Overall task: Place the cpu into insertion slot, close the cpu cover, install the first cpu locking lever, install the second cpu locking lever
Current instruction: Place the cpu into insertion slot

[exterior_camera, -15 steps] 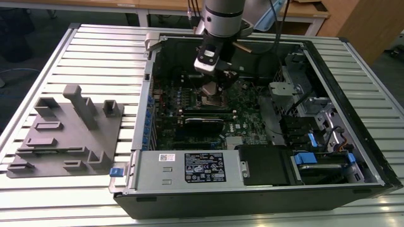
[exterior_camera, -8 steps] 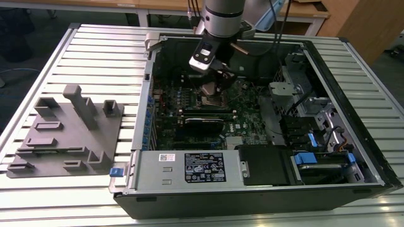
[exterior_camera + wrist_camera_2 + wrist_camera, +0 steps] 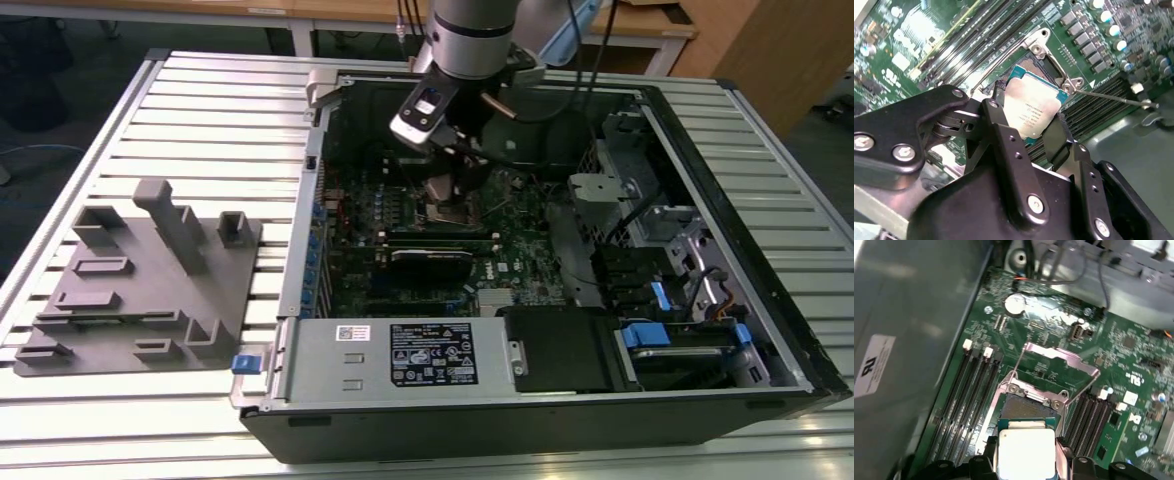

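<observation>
Currently the end effector [image 3: 1029, 114] is pressed together on the cpu [image 3: 1033, 102], which is pinched by two opposite edges between the dark fingers [image 3: 995, 107] with its metal top facing the camera. The cpu is held just above the insertion slot [image 3: 1026, 409] and is judged not yet seated. In the first wrist view the open slot lies immediately beyond the chip's leading edge, square to it, so the remaining offset is judged short and mostly downward.

The cpu cover [image 3: 1064, 355] stands raised on the far side of the slot from the end effector. Two thin locking levers [image 3: 1019, 362] are unlatched and angled up at either side.

The grip itself is read from the second wrist view; the cover and lever state are read from the first wrist view. In the exterior view the end effector [image 3: 447, 168] is placed inside the open computer case [image 3: 534, 430], over the green motherboard [image 3: 400, 290]. The case lies on the slatted tabletop [image 3: 200, 110].
</observation>
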Robot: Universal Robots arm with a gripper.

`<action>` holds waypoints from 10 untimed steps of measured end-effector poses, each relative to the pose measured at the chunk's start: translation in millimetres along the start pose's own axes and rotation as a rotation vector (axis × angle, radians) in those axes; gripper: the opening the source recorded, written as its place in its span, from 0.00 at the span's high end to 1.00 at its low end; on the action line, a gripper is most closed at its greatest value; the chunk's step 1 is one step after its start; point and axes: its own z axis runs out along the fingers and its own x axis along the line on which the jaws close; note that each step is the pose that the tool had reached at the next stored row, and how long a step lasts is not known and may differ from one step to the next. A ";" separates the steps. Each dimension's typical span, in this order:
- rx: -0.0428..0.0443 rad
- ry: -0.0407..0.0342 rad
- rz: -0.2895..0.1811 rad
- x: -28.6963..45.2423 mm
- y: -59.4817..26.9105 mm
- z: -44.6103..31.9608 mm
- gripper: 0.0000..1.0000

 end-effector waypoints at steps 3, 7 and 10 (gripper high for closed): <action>0.0019 -0.0001 0.054 0.0 0.0 0.2 0.46; 0.0045 -0.0002 0.127 0.0 0.0 0.6 0.46; 0.0065 -0.0003 0.181 0.0 0.0 0.8 0.46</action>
